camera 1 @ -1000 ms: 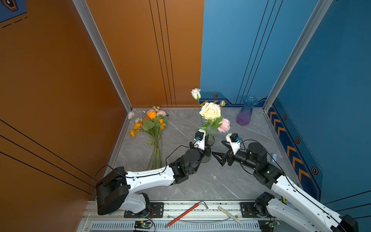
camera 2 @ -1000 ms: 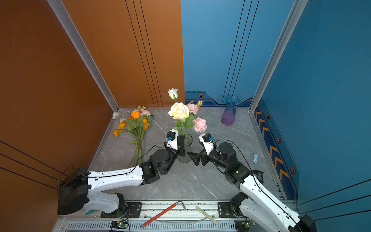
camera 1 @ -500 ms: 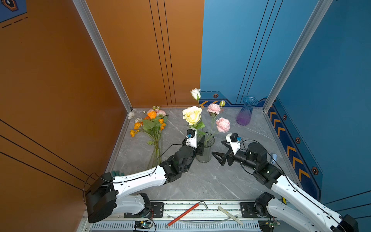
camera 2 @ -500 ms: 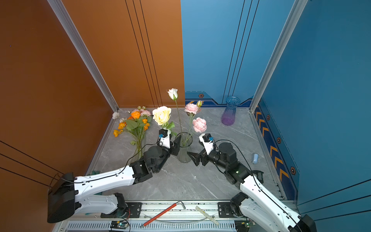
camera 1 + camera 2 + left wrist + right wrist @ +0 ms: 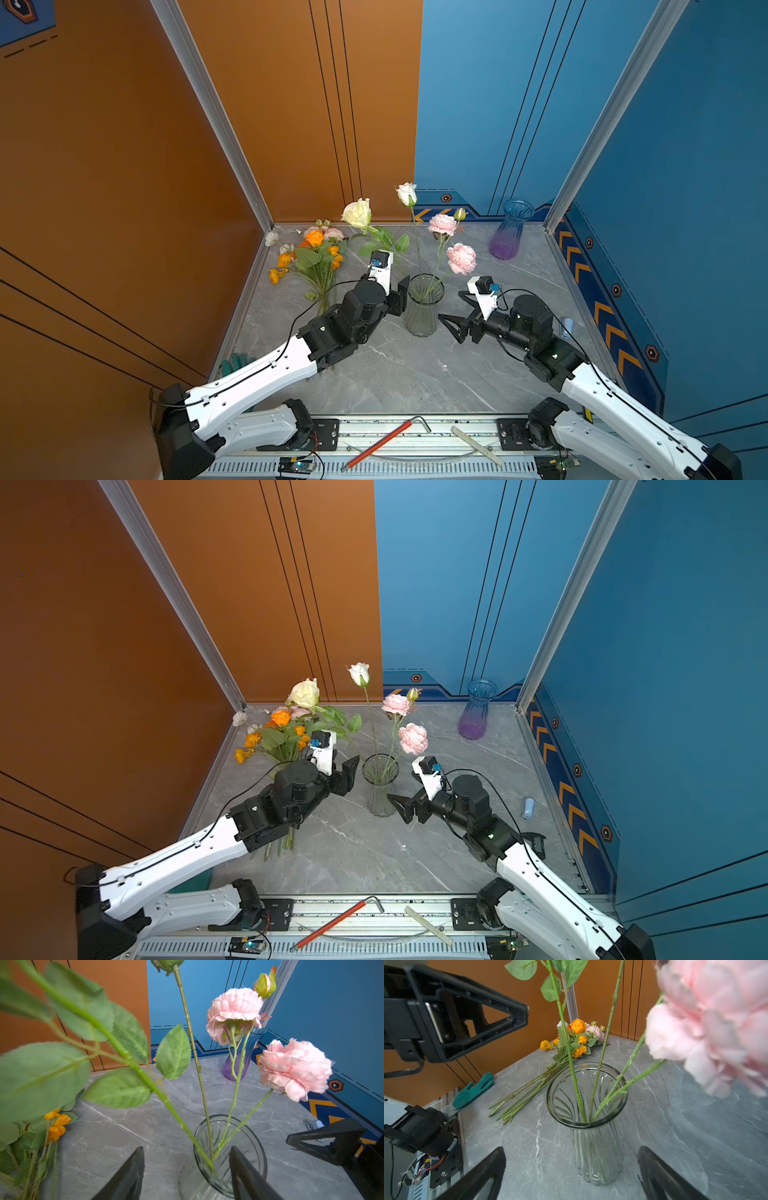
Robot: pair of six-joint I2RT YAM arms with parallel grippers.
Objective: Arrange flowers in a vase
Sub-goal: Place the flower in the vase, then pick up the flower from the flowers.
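Partly cropped flowers (image 5: 234, 1012), near leaves (image 5: 41, 1076) blurred

You see two: clear vase (image 5: 422, 307), purple vase (image 5: 509, 232) at two o'clock. Four blooms (image 5: 357, 212) standing, one bunch (image 5: 311, 257) at ten.

Both arms reach inward; left end effector (image 5: 187, 1148) and right end effector (image 5: 450, 306) gape empty.

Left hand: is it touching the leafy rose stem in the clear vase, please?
Apart. The left wrist view shows the leafy rose stem between the fingers of the left hand, clear gaps either side.
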